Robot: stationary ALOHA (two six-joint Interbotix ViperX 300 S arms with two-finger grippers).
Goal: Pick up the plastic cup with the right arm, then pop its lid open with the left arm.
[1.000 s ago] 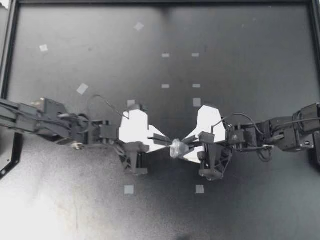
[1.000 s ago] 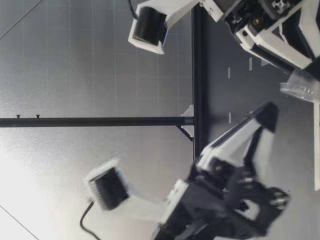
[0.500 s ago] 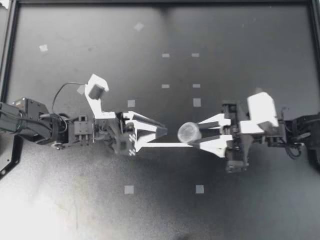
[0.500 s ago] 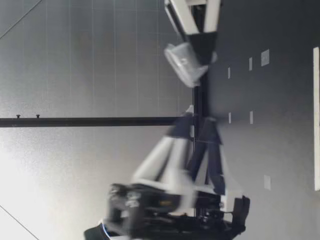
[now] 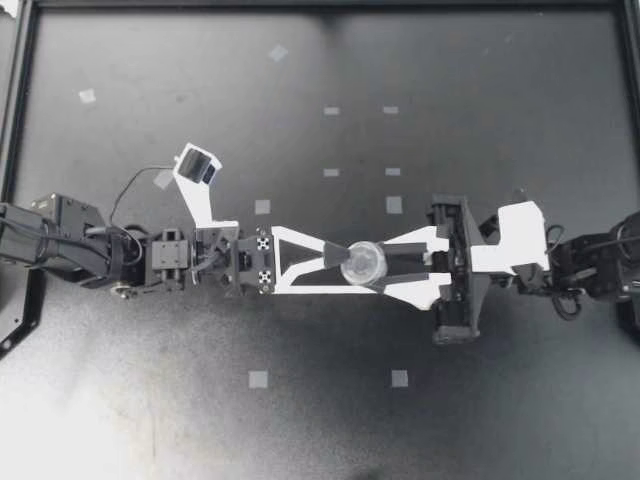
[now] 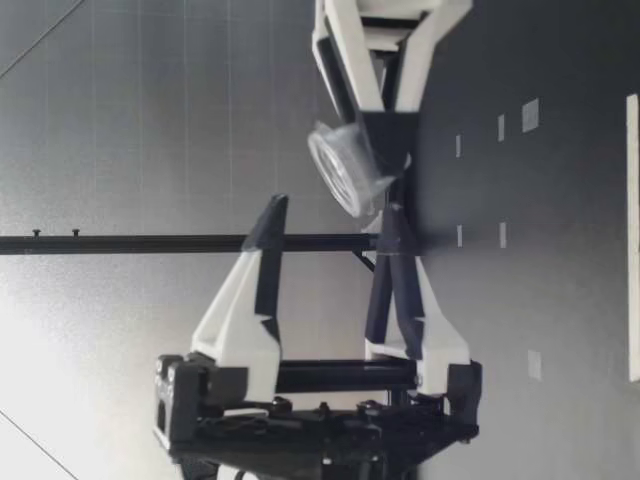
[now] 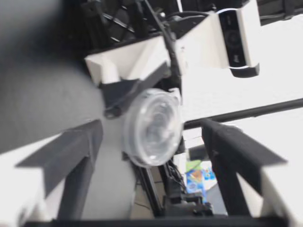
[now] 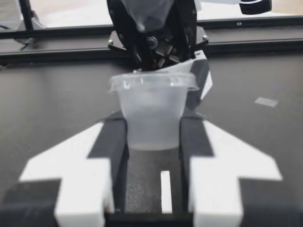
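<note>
A small clear plastic cup [image 5: 361, 263] with a lid hangs above the middle of the table. My right gripper [image 5: 376, 266] is shut on it, one finger on each side of its body [image 8: 152, 111]. My left gripper [image 5: 350, 270] faces it from the other side and stands wide open. The low view shows the left gripper [image 6: 333, 212] with one finger above and one below, their tips just short of the cup [image 6: 345, 168]. In the left wrist view the cup's lid [image 7: 152, 126] faces the camera between the fingers [image 7: 75, 149], which do not touch it.
The black table [image 5: 450, 80] carries several small tape squares, among them two near the front [image 5: 258, 379] [image 5: 399, 378]. A black frame rail [image 8: 265, 45] runs along the table's edge behind the left arm.
Both wrists have turned level. The left gripper has gone from shut to wide open and moved up, and now its fingers flank the cup. The right gripper has kept hold of the cup.
</note>
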